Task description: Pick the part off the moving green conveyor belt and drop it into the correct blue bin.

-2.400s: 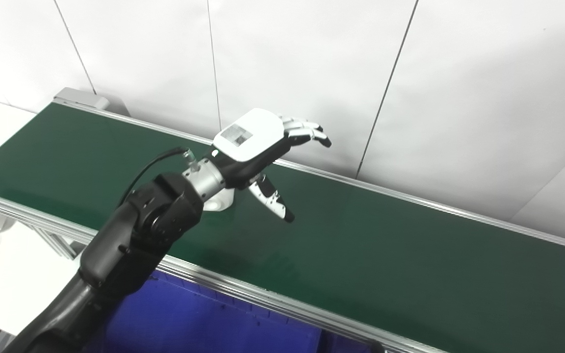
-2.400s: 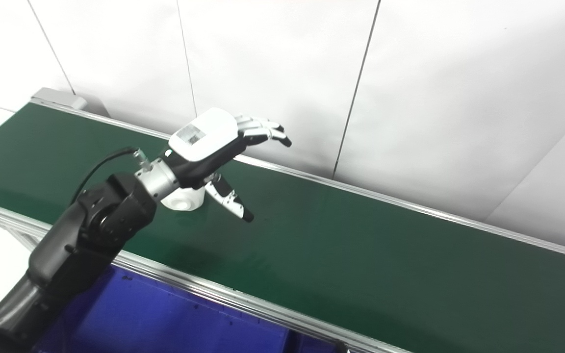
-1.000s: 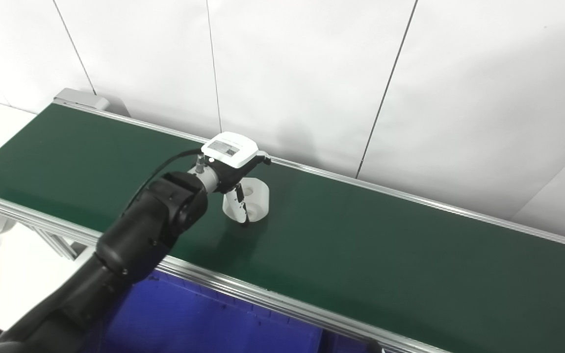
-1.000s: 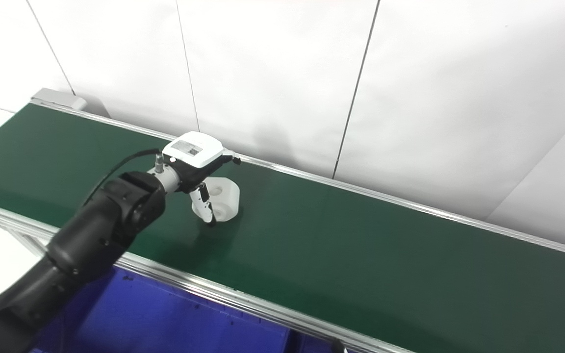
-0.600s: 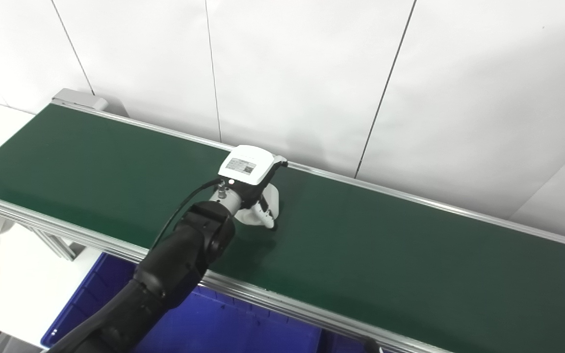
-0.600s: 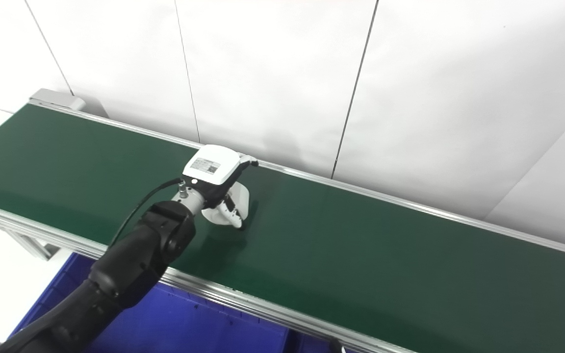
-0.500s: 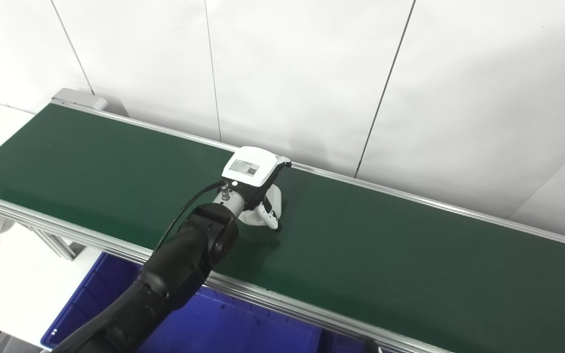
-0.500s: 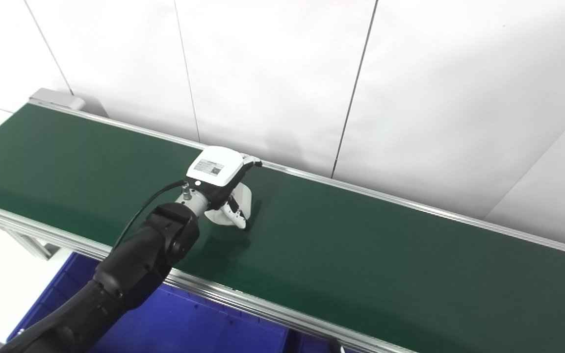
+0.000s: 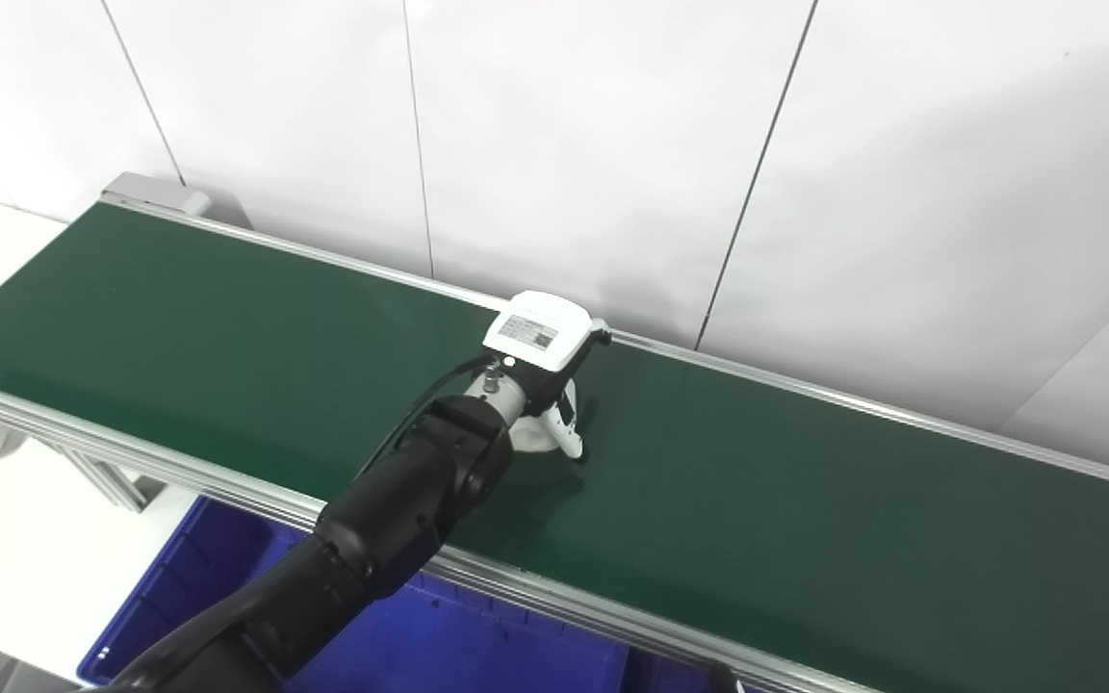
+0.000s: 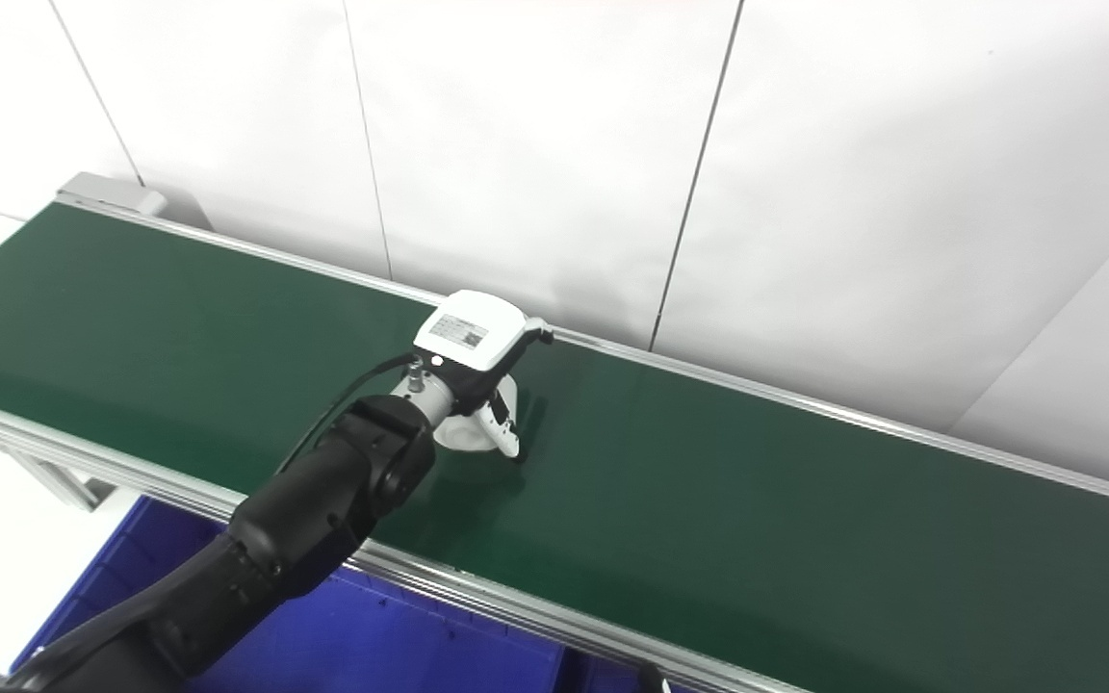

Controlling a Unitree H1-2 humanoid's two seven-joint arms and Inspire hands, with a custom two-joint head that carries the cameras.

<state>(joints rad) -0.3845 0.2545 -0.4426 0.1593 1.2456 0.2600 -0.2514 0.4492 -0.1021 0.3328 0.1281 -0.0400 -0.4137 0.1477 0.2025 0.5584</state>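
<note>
A long green conveyor belt [image 9: 805, 520] runs slantwise across the room, from the far left corner down toward the near right, edged on both sides with pale metal rails [image 9: 535, 587]. Behind it stands a plain white panelled wall [image 9: 593, 144] with thin dark seams. A grey end cap [image 9: 155, 192] sits at the belt's far left end. Below the near rail the blue bin [image 9: 439, 645] shows its inside, tucked partly under the belt frame. At the far left edge a white surface [image 9: 6, 568] carries a dark object that is cut off by the frame.

One dark arm [image 9: 391, 510] comes up from the lower left, crossing over the bin and the near rail. Its left robot hand [image 9: 545, 371], white-backed with a small label on top, is set down over the middle of the belt, toward the far rail. Under it sits the white part [image 10: 473, 428], resting on the belt. The fingers reach out toward the far rail and the thumb [image 9: 569, 438] reaches down the part's near right side to the belt surface. Whether the robot hand actually grips the part cannot be told, since the palm hides most of it. Only the lower end of the part peeks out below the wrist, and its right side by the thumb.
</note>
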